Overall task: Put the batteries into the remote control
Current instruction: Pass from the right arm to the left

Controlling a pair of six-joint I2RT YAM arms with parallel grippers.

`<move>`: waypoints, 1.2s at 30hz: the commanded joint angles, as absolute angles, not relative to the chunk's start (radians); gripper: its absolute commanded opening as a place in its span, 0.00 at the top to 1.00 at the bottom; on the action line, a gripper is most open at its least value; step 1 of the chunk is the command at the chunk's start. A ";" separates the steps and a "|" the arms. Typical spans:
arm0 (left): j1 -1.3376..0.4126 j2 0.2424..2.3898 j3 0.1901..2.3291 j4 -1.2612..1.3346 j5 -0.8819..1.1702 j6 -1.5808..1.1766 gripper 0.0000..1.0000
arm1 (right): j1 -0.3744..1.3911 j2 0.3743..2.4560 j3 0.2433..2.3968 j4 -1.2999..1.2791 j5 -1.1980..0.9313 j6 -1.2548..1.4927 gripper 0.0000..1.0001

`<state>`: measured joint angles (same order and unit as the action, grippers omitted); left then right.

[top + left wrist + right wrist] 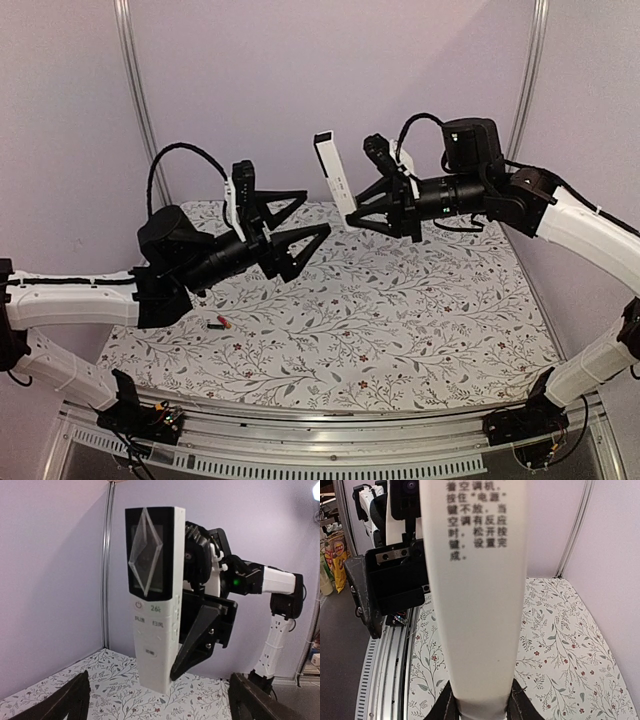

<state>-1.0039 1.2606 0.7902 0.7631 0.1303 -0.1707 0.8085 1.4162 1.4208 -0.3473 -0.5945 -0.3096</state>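
White remote control pinched at lower end between right gripper jaws, held upright off table. Left gripper jaws spread wide, facing it, apart.

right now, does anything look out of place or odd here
Nothing looks damaged or spilled. The odd bit: the remote control is held up in mid-air, tilted, by the right gripper, while a red battery lies loose on the left part of the table. The left gripper is open and empty.
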 commanded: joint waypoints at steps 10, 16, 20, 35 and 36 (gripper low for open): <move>-1.004 1.384 0.898 0.852 0.266 -0.186 0.24 | 0.865 1.421 1.545 -0.649 -0.473 -0.526 1.00; -1.001 1.402 0.918 0.831 0.330 -0.228 0.65 | 0.865 1.423 1.530 -0.639 -0.465 -0.531 1.00; -1.001 1.414 0.940 0.802 0.327 -0.251 0.86 | 0.865 1.424 1.522 -0.629 -0.475 -0.532 1.00; -0.954 1.330 0.989 0.854 0.155 -0.604 1.00 | 0.865 1.172 1.192 -0.051 -0.358 -0.623 0.01; -0.943 1.326 0.993 0.853 0.152 -0.645 1.00 | 0.866 1.158 1.173 0.016 -0.361 -0.633 0.01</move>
